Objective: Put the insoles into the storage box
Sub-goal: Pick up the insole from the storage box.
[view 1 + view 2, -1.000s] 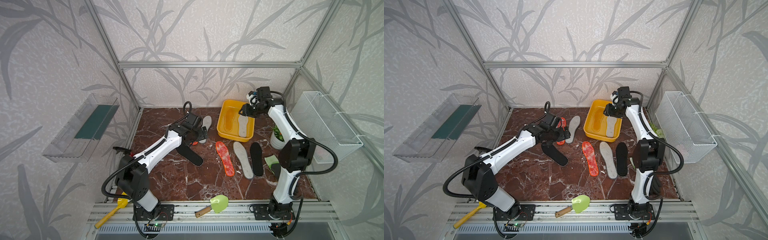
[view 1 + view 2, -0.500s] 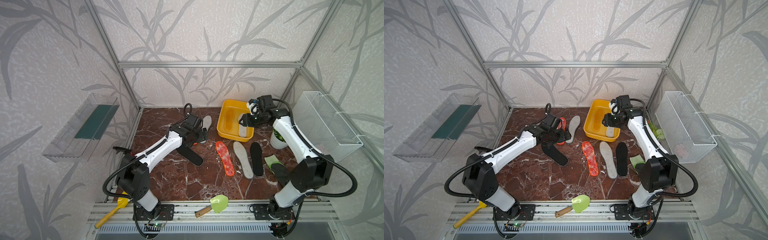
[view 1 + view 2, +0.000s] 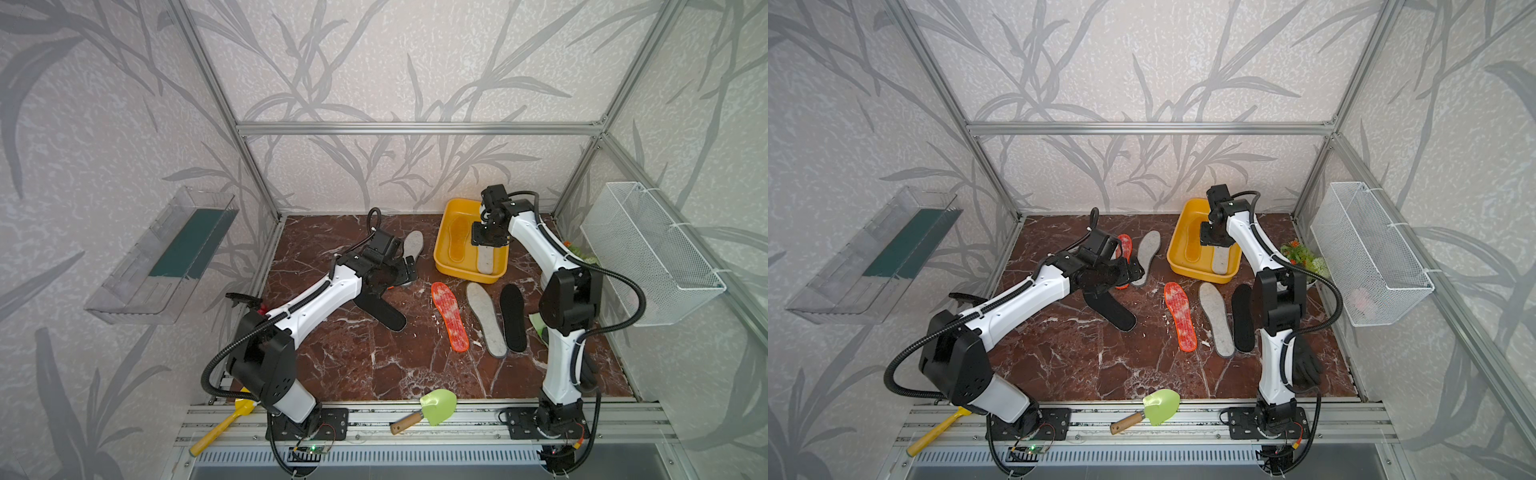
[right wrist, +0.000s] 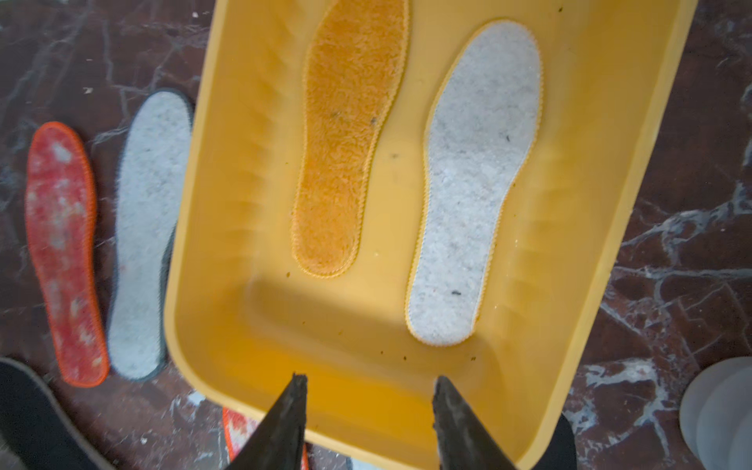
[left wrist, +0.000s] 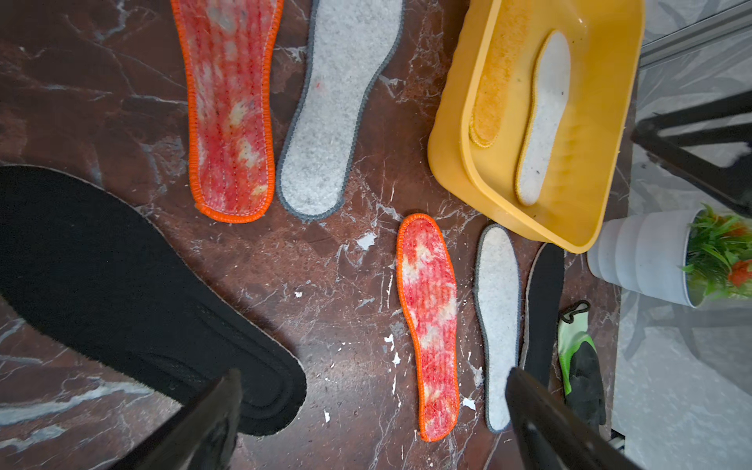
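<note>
R gripper (image 4: 370, 379) is hovering over the storage box (image 3: 441, 253) w/ its claw spread and nothing betw the fingers. The box is sitting near the back-right corner of the tabletop (image 3: 353, 365), holding a yellow-orange insole (image 4: 346, 142) and a grey-faced insole (image 4: 476, 183) w/ yellow rim, lying flat side by side, apart. L gripper (image 5: 374, 376) is hanging over the tabletop's middle, claw spread wide, empty, near one end of a black insole (image 3: 384, 313). A red-white insole (image 3: 1124, 249) and a grey felt insole (image 3: 413, 245) are lying side by side toward the back edge. In front of the box a 2nd red-white insole (image 3: 449, 316), 2nd grey felt insole (image 3: 485, 320) and 2nd black insole (image 3: 512, 318) are lying in a row. A green glove (image 5: 578, 358) is lying just beside that black one, twd the right edge.
</note>
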Available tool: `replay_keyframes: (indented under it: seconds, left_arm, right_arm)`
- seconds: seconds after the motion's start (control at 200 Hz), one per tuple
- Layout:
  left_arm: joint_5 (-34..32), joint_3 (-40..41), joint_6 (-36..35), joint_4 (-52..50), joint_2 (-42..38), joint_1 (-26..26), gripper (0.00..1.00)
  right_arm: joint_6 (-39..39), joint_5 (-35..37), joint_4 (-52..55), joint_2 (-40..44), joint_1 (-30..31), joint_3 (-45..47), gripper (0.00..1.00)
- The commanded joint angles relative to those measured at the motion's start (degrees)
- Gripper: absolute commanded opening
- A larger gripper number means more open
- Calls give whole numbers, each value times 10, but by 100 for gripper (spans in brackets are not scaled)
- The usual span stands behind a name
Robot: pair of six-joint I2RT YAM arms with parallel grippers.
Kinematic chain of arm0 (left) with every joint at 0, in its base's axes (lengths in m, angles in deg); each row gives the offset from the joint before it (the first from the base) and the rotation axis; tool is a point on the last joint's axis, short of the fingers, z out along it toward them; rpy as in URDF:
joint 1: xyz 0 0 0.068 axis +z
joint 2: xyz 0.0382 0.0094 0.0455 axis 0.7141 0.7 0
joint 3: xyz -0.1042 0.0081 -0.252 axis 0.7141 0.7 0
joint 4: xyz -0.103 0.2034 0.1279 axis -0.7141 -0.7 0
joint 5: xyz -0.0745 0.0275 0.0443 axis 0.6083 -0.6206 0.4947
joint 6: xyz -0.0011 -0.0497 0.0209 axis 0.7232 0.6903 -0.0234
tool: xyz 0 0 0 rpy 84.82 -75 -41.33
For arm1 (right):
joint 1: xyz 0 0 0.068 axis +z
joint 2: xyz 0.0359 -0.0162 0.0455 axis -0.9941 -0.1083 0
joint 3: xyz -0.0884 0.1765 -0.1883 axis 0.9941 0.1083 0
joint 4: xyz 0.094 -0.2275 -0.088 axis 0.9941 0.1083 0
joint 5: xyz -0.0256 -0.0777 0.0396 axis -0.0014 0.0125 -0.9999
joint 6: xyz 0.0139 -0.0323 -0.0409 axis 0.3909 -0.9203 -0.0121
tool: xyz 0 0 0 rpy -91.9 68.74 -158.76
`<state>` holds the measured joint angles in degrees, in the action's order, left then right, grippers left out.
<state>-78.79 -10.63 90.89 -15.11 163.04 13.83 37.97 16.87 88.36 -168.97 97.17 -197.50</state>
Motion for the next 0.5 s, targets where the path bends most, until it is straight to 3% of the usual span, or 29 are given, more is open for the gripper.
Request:
replay_keyframes:
  seconds: [0.0, 0.265, 0.495]
  left_arm:
    - [24, 2, -22, 18, -19, 5, 99]
    - [38, -2, -41, 15, -21, 18, 99]
    - [43, -11, -51, 7, -12, 26, 99]
  right_arm:
    - [9, 39, 72, -64, 0, -91, 49]
    - [17, 95, 230, -254, 1, -379, 52]
    - [25, 114, 208, -260, 1, -332, 52]
